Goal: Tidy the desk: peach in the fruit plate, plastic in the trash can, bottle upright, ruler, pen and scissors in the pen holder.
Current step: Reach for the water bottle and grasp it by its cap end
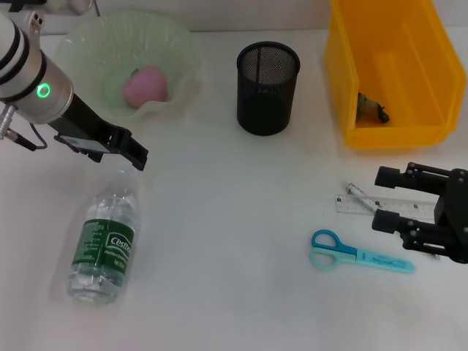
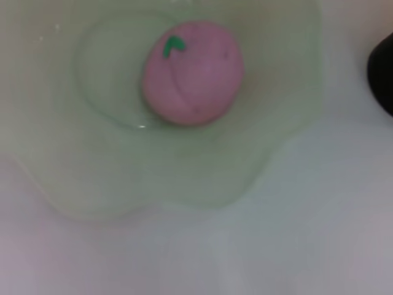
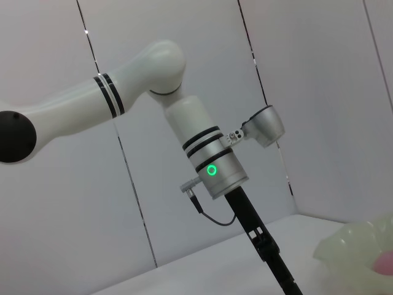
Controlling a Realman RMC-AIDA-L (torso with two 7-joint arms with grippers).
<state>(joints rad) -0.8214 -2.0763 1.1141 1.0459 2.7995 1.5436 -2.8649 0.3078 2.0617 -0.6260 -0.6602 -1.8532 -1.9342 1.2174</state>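
The pink peach point(image 1: 146, 86) lies in the pale green fruit plate point(image 1: 88, 44); it also shows in the left wrist view point(image 2: 191, 72) in the plate point(image 2: 264, 141). My left gripper point(image 1: 131, 153) hangs just in front of the plate, above the neck of the clear bottle point(image 1: 104, 248), which lies on its side. My right gripper point(image 1: 386, 198) is open and empty over the right end of the ruler point(image 1: 358, 205), with a pen point(image 1: 358, 193) beside it. The blue scissors point(image 1: 358, 257) lie just in front. Crumpled plastic point(image 1: 371, 108) sits in the yellow trash can point(image 1: 344, 66).
The black mesh pen holder point(image 1: 268, 88) stands at the back centre, between the plate and the yellow bin. The right wrist view shows my left arm point(image 3: 209, 160) against a wall and an edge of the plate point(image 3: 356, 249).
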